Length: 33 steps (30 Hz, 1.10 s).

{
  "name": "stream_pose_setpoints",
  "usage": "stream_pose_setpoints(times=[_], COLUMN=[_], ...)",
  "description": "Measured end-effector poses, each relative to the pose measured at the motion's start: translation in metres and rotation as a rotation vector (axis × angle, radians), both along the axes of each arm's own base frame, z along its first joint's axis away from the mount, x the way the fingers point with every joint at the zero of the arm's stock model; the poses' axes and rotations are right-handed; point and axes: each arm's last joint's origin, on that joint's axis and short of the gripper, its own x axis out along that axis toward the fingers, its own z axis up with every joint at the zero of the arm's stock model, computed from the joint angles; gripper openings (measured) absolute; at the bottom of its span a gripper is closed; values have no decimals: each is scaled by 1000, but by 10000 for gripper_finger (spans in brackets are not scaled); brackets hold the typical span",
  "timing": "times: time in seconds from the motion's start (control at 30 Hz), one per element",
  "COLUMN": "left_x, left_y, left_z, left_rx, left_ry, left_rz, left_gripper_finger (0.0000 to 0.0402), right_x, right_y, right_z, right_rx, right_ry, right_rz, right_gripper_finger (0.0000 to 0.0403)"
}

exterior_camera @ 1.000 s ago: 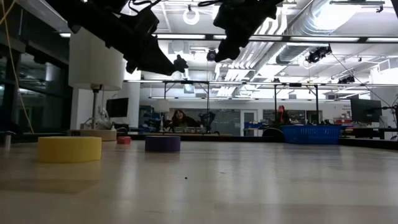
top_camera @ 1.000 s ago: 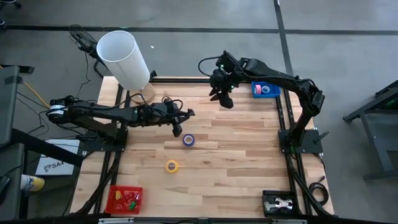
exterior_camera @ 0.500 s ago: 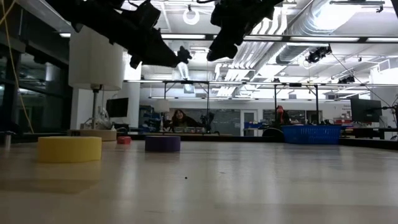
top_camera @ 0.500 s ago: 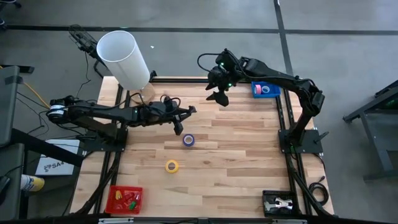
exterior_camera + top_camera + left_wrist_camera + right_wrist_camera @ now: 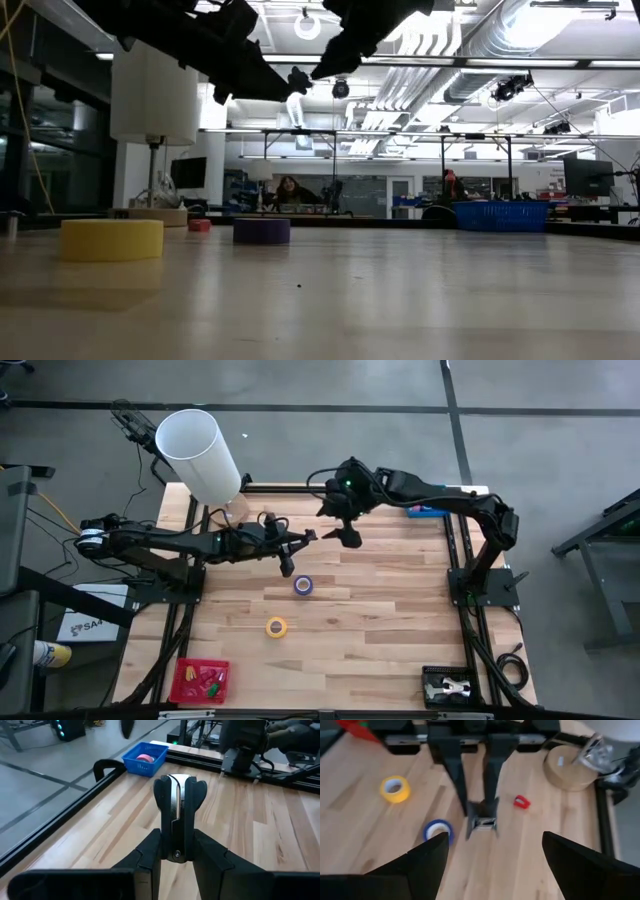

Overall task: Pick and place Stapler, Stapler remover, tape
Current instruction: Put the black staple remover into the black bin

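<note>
The pale, plank-grained wooden table [image 5: 400, 620] is carrying everything, with a smooth white cylindrical lamp shade [image 5: 200, 455] leaning over its far left corner. The right end effector [image 5: 340, 525] is hovering above the table's far middle, its two dark fingers standing wide apart with nothing between them. The left end effector [image 5: 177, 842] is hanging in the air close beside it, its fingers clamping a black claw-shaped stapler remover with a shiny chrome centre [image 5: 178, 795], which is pointing upright out of the grip. A blue plastic lattice basket [image 5: 134, 765] is sitting at the far right corner of the table, holding a pink ring-shaped tape roll [image 5: 145, 757]. A violet-blue ring of tape with a white core [image 5: 303, 585] is lying flat near the table's middle, and a glossy yellow ring of tape [image 5: 276, 627] is lying flat nearer the front, well apart from it.
</note>
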Motion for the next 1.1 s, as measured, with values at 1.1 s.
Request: stream_pose_setpoints(times=[1.1], left_x=[1], left_y=[-3], left_z=[-1], left_rx=[43], left_ry=[30], left_rz=[-120], left_gripper_finger=[77], right_x=[32], right_y=[32], right_z=[-29], right_rx=[17], right_ry=[65], right_rz=[-24], right_gripper_finger=[218])
